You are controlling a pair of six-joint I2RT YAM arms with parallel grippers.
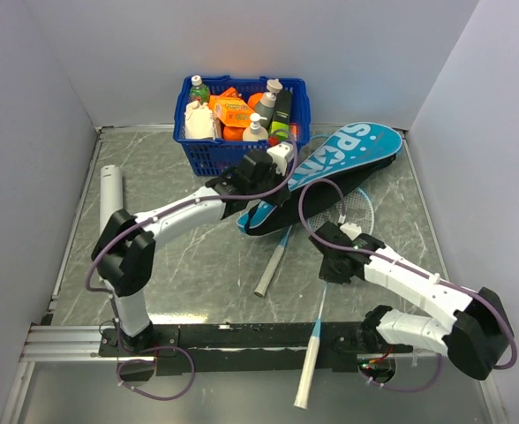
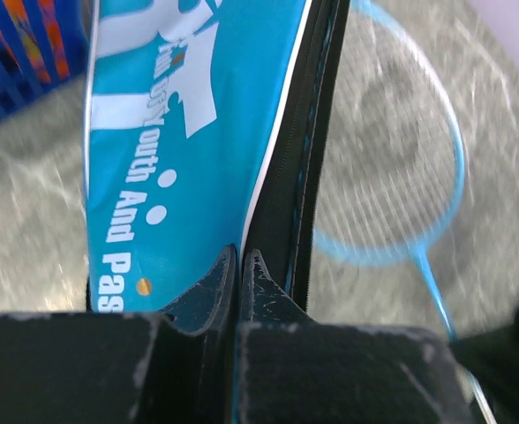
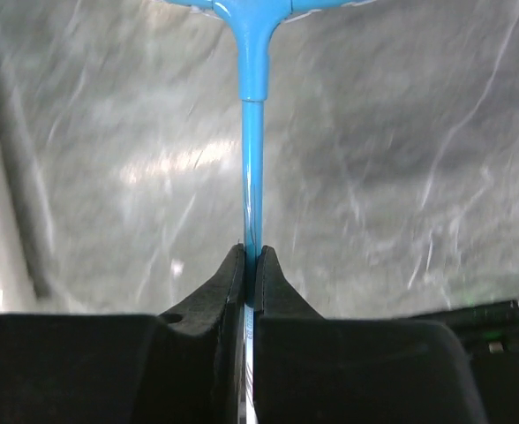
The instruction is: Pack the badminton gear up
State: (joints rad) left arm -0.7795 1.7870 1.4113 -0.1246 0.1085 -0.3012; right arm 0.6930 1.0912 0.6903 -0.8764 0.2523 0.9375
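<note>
The teal "SPORT" case (image 1: 352,152) lies at the back right, partly open. My left gripper (image 1: 268,183) is shut on the edge of its top flap, which is teal in the left wrist view (image 2: 171,150), jaws (image 2: 239,258) pinched together on it. One racket has its head (image 1: 358,209) beside the case, also in the left wrist view (image 2: 392,159), and its white handle (image 1: 306,375) over the near rail. My right gripper (image 1: 332,256) is shut on its pale blue shaft (image 3: 251,150). A second racket's handle (image 1: 271,263) sticks out from under the case. The white tube (image 1: 111,190) lies at the far left. No shuttlecock shows.
A blue plastic basket (image 1: 208,157) of bottles and orange packs stands at the back, just behind my left gripper. Grey walls close in three sides. A black rail (image 1: 242,336) runs along the near edge under the racket handle.
</note>
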